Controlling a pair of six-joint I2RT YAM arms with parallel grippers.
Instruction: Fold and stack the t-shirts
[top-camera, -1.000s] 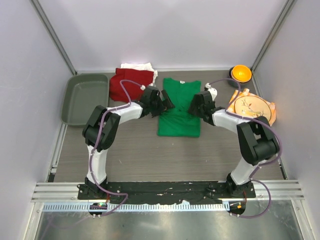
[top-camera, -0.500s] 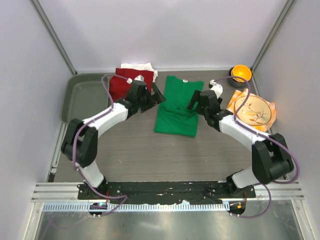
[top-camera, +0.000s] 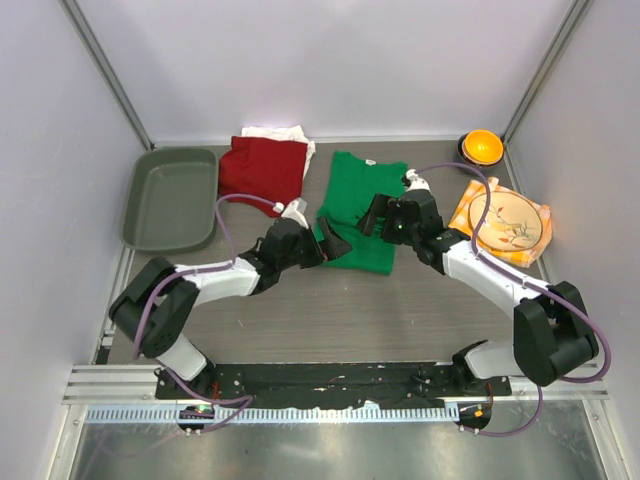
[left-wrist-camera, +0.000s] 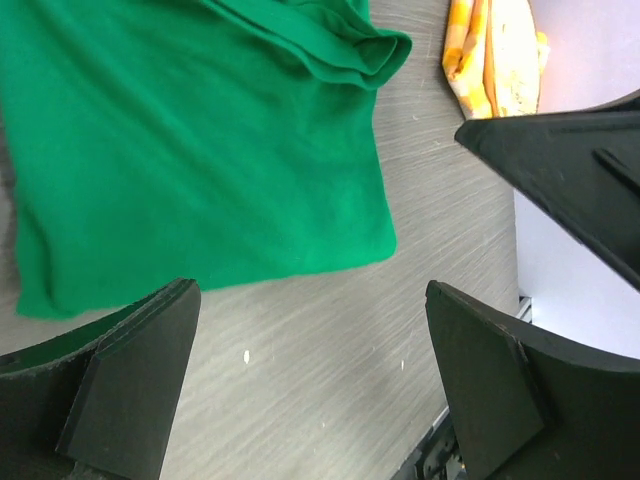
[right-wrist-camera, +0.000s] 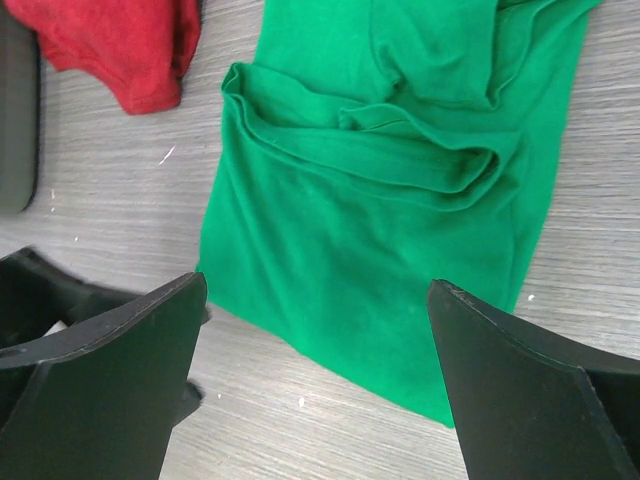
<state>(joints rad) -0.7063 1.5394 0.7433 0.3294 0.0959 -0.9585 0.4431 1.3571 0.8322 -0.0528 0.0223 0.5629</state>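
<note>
Top external view: green t-shirt (top-camera: 357, 205) mid-table, dark red t-shirt (top-camera: 262, 170) far-left of it.
Left gripper (top-camera: 333, 238): wide, empty, at the green t-shirt's near-left corner.
Right gripper (top-camera: 372, 215): wide, empty, over the green t-shirt.

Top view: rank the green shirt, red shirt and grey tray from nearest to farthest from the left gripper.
1. Green shirt, right at the left gripper, on its right.
2. Red shirt, farther back, to the left.
3. Grey tray, far left.
</note>
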